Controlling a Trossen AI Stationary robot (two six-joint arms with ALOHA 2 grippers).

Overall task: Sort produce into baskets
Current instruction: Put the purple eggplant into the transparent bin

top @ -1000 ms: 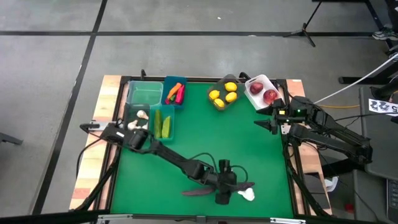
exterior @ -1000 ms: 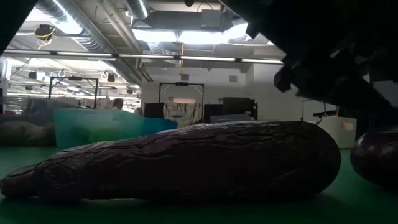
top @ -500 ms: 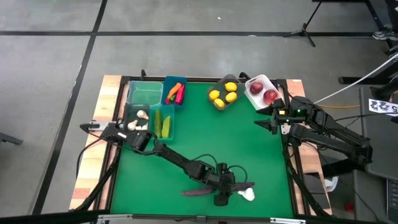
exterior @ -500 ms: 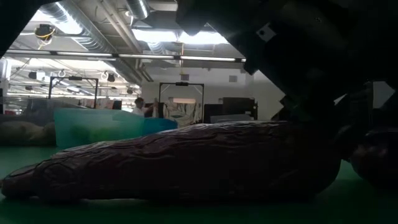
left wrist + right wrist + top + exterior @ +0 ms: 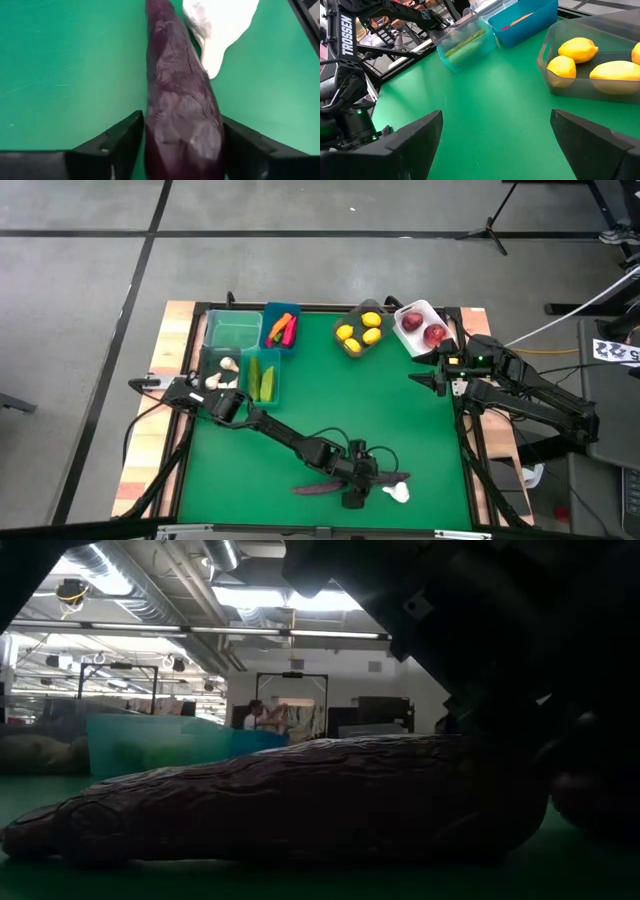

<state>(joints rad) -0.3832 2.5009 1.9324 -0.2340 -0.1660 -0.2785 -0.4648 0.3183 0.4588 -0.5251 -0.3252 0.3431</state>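
A dark purple eggplant [image 5: 180,100] lies on the green table between the fingers of my left gripper [image 5: 368,477], near the table's near edge. The eggplant runs on toward the table's right edge [image 5: 396,477]. A white garlic bulb [image 5: 220,30] lies right beside its far end. Another eggplant [image 5: 318,488] lies on its side under my left arm and fills the low view [image 5: 300,800]. My right gripper [image 5: 425,378] waits open at the table's right edge, with nothing between its fingers. My left gripper has the eggplant's thick end between its two fingers, one finger [image 5: 125,137] on each long side [image 5: 152,130]. The fingers slant down from the table's left side and lie along the eggplant. The eggplant rests on the table along its whole length.
Baskets stand along the far edge: a clear green one [image 5: 233,330], a blue one [image 5: 281,328] with carrot and peppers, a teal one [image 5: 264,378] with cucumbers, a grey one [image 5: 360,333] with lemons, a white one [image 5: 420,327] with apples. Garlic bulbs [image 5: 222,370] lie in a tub at far left.
My left gripper has come down over the eggplant's thick end, and its fingers have drawn closer together onto the eggplant's sides. The eggplant has stayed where it was on the table.
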